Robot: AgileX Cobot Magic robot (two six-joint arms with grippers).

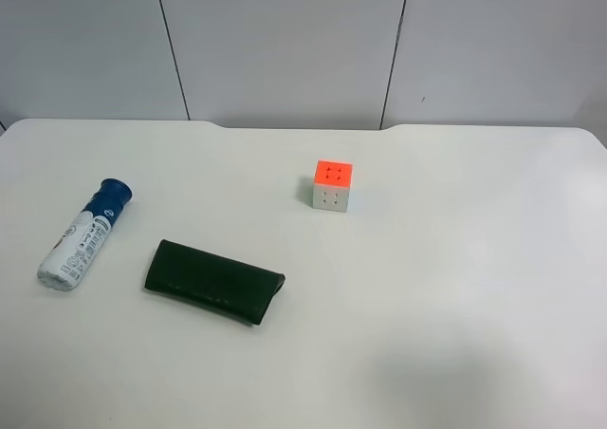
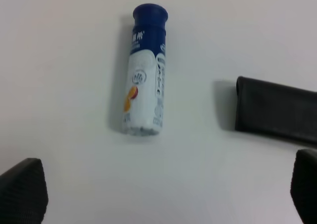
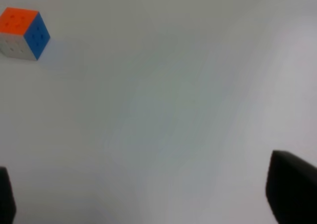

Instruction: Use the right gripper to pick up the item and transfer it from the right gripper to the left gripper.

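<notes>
The item, a white bottle [image 1: 83,234] with a blue label and dark blue cap, lies on its side at the left of the white table [image 1: 455,306] in the exterior high view. It also shows in the left wrist view [image 2: 145,75], ahead of my left gripper [image 2: 163,189], whose two black fingertips [image 2: 22,192] stand wide apart and empty. My right gripper [image 3: 148,196] is open and empty too, over bare table, with only its fingertips [image 3: 292,189] showing. The bottle is out of the right wrist view. Neither arm shows in the exterior high view.
A flat dark green-black case [image 1: 213,282] lies just right of the bottle and also shows in the left wrist view [image 2: 275,110]. An orange-and-white puzzle cube [image 1: 332,184] stands near the table's middle and appears far off in the right wrist view [image 3: 24,33].
</notes>
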